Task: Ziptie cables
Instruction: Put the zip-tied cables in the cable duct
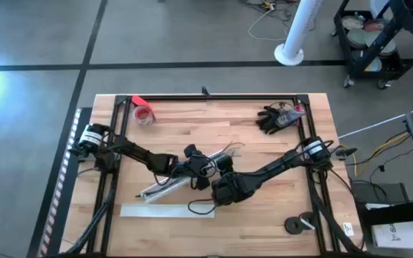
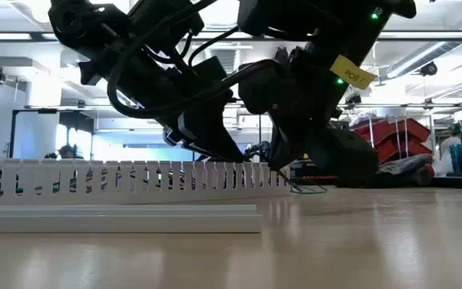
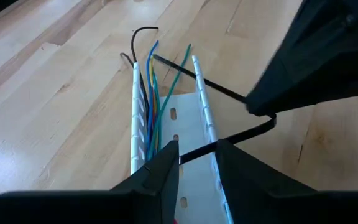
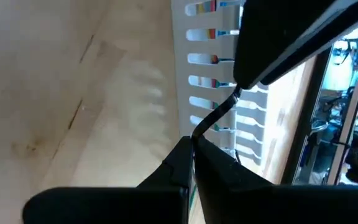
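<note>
A white slotted duct [image 3: 185, 118] lies flat on the wooden table, left of the middle [image 1: 165, 188]. Thin blue, green and dark cables [image 3: 153, 93] run inside it along one wall, and their free ends stick out past its far end. A black zip tie [image 3: 247, 134] crosses the duct between my two grippers. My left gripper [image 3: 197, 155] hangs over the duct with its fingers apart, and the tie spans the gap. My right gripper [image 4: 191, 144] is shut on the tie, close beside the left one. My left gripper: the tie runs across the gap to the inner side of one fingertip [image 3: 174, 155]; I cannot tell whether it touches. My right gripper pinches the zip tie [image 4: 216, 115] at its fingertips. The tie leaves the tips as one thin strand and runs up to the left gripper, above the duct's slotted wall [image 4: 210, 62].
A long flat white strip [image 1: 167, 210] lies near the front edge, before the duct. A red tape roll [image 1: 143, 115] sits far left, a black glove [image 1: 274, 118] far right, and dark discs [image 1: 300, 224] near right. A black frame [image 1: 214, 97] borders the table.
</note>
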Robot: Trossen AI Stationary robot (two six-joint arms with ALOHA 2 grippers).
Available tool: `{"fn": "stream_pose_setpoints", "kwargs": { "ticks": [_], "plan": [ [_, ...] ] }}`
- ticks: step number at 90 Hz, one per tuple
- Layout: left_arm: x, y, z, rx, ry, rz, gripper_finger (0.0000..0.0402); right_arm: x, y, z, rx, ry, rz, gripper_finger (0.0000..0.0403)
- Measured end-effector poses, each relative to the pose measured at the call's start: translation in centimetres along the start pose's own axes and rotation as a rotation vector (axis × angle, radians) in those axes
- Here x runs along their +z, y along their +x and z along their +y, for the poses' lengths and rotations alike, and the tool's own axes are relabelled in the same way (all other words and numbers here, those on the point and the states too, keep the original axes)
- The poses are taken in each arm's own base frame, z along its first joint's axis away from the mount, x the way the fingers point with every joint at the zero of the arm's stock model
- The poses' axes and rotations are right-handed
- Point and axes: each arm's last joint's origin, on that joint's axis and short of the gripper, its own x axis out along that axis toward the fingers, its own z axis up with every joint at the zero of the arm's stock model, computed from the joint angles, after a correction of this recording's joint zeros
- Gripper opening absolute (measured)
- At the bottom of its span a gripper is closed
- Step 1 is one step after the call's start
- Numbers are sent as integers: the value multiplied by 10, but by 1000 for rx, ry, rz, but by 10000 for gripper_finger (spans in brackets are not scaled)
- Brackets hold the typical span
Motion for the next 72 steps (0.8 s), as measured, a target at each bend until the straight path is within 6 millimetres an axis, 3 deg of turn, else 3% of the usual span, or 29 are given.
{"fn": "stream_pose_setpoints", "kwargs": {
  "ticks": [27,61,72],
  "plan": [
    [0,0,0,0,9,2,98,2,-17,-12,213,215,-78,37],
    [0,0,0,-4,9,4,98,0,5,-39,266,555,-43,123],
    [0,0,0,-5,9,4,98,-1,10,-45,279,594,-38,136]
  ]
}}
